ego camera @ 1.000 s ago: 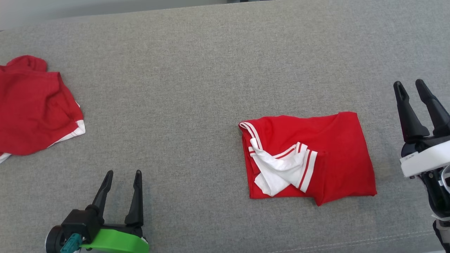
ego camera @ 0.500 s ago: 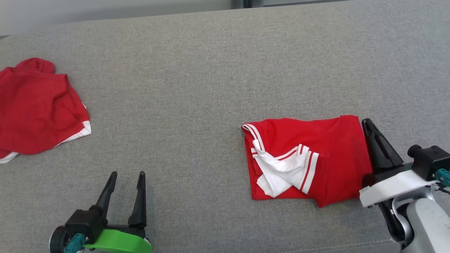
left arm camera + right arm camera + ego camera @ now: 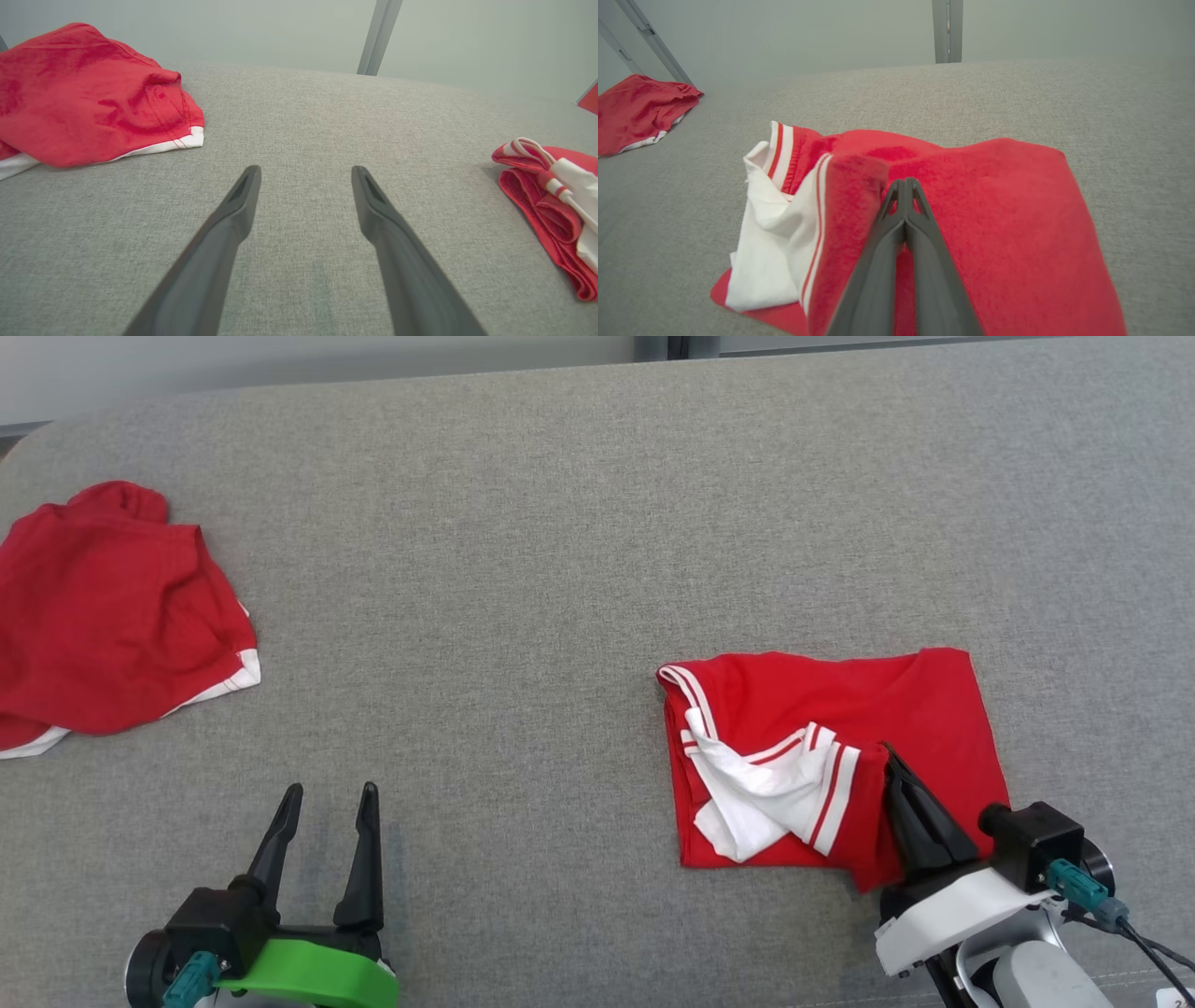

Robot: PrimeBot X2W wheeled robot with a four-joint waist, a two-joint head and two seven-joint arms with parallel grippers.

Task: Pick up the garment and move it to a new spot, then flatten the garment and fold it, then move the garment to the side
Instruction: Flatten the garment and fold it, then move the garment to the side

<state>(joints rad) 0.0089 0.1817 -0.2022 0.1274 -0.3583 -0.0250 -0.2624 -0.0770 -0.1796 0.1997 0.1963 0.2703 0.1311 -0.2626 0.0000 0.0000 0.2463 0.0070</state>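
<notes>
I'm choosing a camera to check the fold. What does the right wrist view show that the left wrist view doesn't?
Right wrist view: the right end effector, shut, fingers together over the red top of the folded garment. Left wrist view: the left end effector, open above bare grey surface. Both: the folded garment's striped edge, the crumpled red garment and the grey surface.

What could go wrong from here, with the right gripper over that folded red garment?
The right gripper is shut, tips over the folded garment with no fabric visibly pinched; a sideways push may bunch the top layer and spoil the fold. The white striped part lies loose on top and might flop open. The left gripper is open, apart from the garment, so nothing steadies its far edge.
</notes>
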